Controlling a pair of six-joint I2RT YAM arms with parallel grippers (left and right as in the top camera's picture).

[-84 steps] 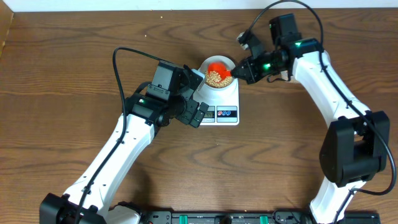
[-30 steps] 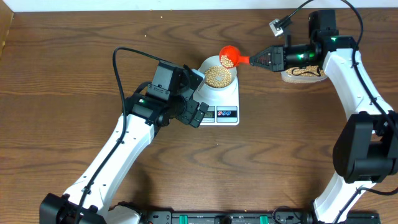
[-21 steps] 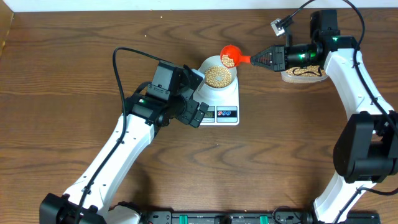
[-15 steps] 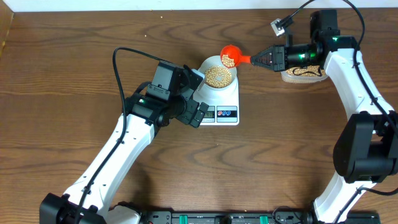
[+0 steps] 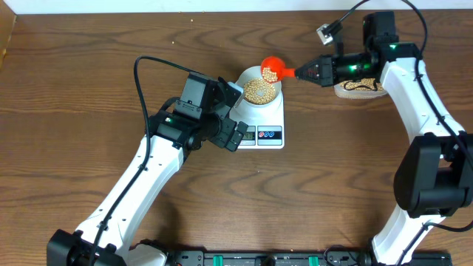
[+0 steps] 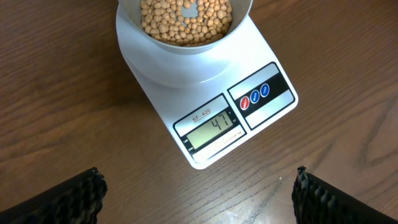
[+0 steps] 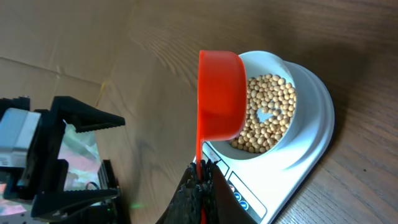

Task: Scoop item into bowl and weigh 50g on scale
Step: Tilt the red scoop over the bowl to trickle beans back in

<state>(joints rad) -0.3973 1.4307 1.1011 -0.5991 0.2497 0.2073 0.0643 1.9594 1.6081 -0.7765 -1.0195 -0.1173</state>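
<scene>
On scale: bowl of beans, scoop poised at far rim.
Nearest, left gripper above worktop before scale front, jaws spread wide, only tips in frame. Legible display: 47. Far rim of bowl cut off in left wrist view. Bare wood either side. Farther, right gripper, jaws pinching red scoop handle, tilted cup holding beans. Beyond, tub part hidden under right arm.

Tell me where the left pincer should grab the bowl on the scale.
Probably the bare rim of the bowl on the side nearest the left pincer, from above, one finger inside and one outside. The wall is round and smooth, the beans sit below the rim, and the orange scoop hovers over the far edge.
</scene>
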